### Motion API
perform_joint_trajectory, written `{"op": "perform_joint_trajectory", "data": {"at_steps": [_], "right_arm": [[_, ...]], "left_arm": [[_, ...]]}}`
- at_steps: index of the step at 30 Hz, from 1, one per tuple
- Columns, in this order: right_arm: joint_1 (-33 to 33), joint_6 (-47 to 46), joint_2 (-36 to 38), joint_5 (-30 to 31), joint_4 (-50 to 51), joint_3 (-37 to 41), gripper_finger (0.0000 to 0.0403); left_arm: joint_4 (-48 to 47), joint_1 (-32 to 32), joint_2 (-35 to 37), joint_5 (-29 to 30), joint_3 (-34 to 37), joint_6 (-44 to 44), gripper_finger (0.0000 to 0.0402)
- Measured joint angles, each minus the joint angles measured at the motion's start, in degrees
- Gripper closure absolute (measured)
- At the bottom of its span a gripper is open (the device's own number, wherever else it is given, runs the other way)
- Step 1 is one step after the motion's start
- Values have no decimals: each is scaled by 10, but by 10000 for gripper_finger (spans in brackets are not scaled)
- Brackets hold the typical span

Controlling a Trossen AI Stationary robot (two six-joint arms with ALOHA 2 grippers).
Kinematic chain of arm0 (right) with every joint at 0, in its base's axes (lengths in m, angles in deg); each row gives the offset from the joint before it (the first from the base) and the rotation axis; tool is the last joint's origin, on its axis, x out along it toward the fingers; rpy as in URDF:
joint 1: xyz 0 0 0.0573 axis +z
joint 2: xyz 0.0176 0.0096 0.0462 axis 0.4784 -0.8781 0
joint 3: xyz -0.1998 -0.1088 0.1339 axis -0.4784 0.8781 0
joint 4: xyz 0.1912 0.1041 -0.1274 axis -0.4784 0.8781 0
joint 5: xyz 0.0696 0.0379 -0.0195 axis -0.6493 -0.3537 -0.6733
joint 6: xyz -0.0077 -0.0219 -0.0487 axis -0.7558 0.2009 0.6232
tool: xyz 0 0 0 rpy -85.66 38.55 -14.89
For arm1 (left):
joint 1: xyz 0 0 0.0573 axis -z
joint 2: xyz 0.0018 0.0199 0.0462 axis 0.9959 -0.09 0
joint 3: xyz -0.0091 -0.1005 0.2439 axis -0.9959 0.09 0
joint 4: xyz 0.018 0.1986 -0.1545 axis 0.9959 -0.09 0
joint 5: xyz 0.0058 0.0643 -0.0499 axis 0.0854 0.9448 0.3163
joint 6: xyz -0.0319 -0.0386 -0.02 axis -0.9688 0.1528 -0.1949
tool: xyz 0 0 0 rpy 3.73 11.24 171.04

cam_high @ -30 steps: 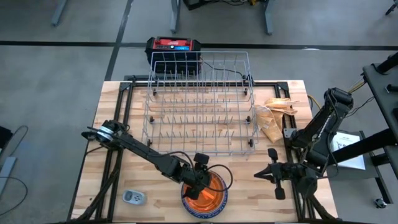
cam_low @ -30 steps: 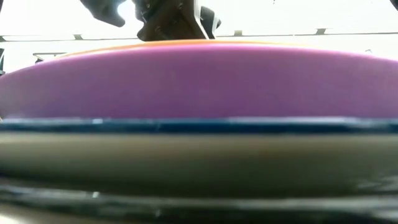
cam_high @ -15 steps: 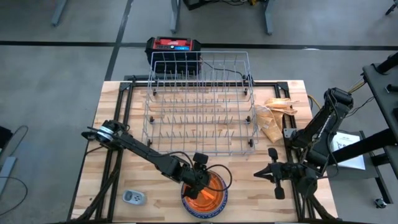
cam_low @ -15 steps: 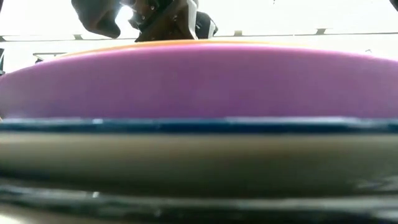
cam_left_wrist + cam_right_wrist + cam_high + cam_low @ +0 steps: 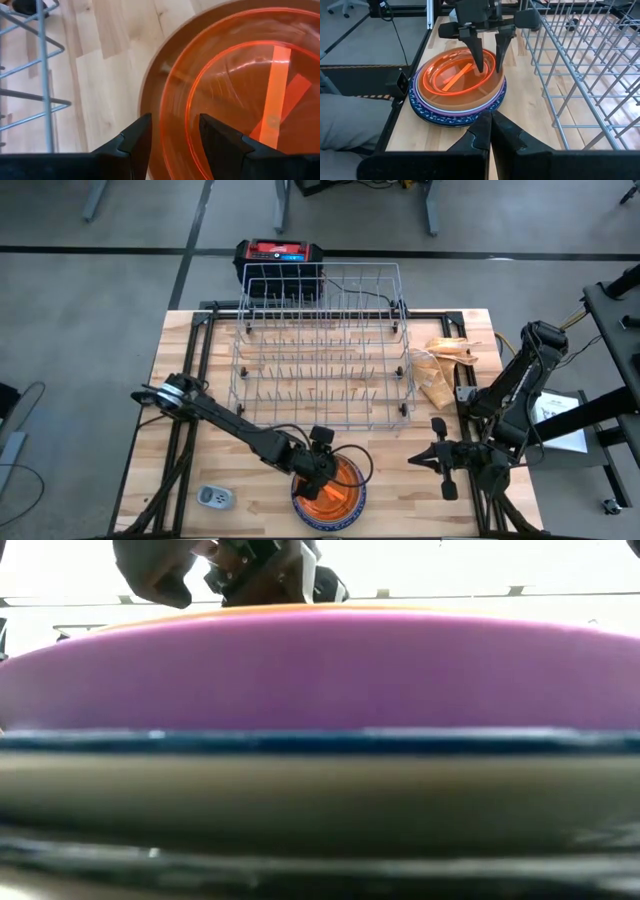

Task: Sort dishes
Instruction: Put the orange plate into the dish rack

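The dishes are stacked at the table's near edge (image 5: 328, 492). A translucent orange bowl (image 5: 457, 75) lies in a brown plate (image 5: 470, 103), which sits on purple (image 5: 320, 670) and blue speckled (image 5: 445, 120) plates. My left gripper (image 5: 488, 62) is open over the stack and points down. One finger (image 5: 478, 57) is inside the bowl's far rim (image 5: 170, 115) and the other (image 5: 500, 56) is outside it; I see no touch. My right gripper (image 5: 413, 461) is shut and empty, to the right of the stack.
A wire rack (image 5: 320, 345) fills the table's middle and far part, just beyond the stack. A small grey-white device (image 5: 214, 497) lies near the front left. A crumpled bag (image 5: 440, 370) lies right of the rack. A red and black box (image 5: 280, 253) stands behind the rack.
My left gripper has shifted a little toward the table's left above the stack. The dishes have kept still.
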Motion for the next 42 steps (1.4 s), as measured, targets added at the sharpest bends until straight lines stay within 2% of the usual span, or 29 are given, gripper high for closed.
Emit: {"op": "perform_joint_trajectory", "data": {"at_steps": [14, 18, 27, 42], "right_arm": [[0, 0, 0, 0, 0, 0, 403], [0, 0, 0, 0, 0, 0, 403], [0, 0, 0, 0, 0, 0, 403], [0, 0, 0, 0, 0, 0, 403]], "left_arm": [[2, 0, -11, 5, -5, -3, 250], [0, 0, -11, 6, -7, -3, 281], [-1, 0, -11, 6, -8, -4, 394], [-1, 2, 17, 21, -8, -15, 400]]}}
